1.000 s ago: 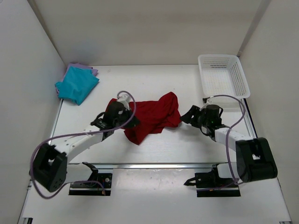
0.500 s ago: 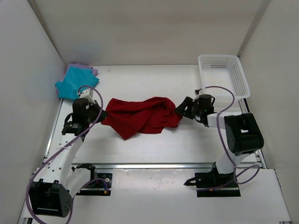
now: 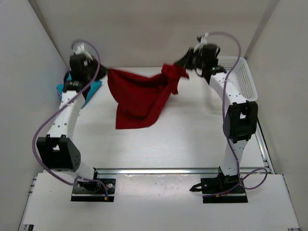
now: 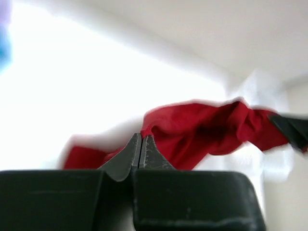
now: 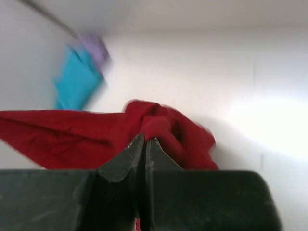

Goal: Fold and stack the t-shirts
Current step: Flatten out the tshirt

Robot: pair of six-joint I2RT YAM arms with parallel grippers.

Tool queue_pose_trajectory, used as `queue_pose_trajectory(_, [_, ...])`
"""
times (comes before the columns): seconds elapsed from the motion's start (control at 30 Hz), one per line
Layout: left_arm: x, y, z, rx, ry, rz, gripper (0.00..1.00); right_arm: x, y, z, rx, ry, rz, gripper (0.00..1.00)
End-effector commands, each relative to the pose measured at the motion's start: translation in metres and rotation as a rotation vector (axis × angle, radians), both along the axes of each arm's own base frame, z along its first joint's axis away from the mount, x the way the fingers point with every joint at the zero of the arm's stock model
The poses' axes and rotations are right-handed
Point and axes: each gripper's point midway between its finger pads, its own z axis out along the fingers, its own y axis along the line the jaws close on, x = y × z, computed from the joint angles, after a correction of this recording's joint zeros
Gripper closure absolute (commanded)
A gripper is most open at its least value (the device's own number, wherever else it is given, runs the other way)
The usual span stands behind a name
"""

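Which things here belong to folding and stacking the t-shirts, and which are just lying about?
Job: red shirt, held by left gripper and right gripper; teal shirt; lavender shirt.
Lying about: basket.

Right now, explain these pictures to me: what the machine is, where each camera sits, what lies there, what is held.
Two robot arms are bolted at the near edge of the table, each ending in a two-finger gripper. The wide picture looks down from above and behind them. The other two come from a camera on each wrist, with its own fingers in view. The left gripper and the right gripper are each shut on an end of the dark red t-shirt, which hangs between them over the table. A teal t-shirt and a lavender t-shirt lie together at the far left; a white basket sits far right.
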Motion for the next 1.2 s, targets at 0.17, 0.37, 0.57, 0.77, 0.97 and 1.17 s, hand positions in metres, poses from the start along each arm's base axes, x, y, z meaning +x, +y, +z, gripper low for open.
queue_pose_trajectory(0.17, [0.012, 0.08, 0.195, 0.041, -0.39, 0.204, 1.0, -0.03, -0.013, 0.212, -0.192, -0.403, -0.033, 1.0])
queue_pose_trajectory(0.37, [-0.032, 0.101, 0.073, 0.059, -0.254, 0.317, 1.0, -0.11, -0.033, 0.099, -0.079, -0.285, -0.041, 0.97])
queue_pose_trajectory(0.57, [-0.084, 0.094, -0.074, 0.033, -0.059, 0.342, 1.0, -0.199, -0.047, -0.086, -0.045, 0.101, -0.032, 0.77])
queue_pose_trajectory(0.77, [-0.124, 0.092, -0.163, -0.034, 0.118, 0.349, 1.0, -0.251, -0.073, -0.145, -0.071, 0.254, -0.134, 0.53])
queue_pose_trajectory(0.97, [-0.137, 0.078, -0.186, -0.066, 0.198, 0.31, 1.0, -0.285, -0.064, -0.19, -0.139, 0.354, -0.107, 0.53])
queue_pose_trajectory(1.17, [-0.177, 0.074, -0.243, -0.171, 0.37, 0.306, 0.63, -0.276, -0.052, -0.181, -0.186, 0.295, -0.085, 0.53])
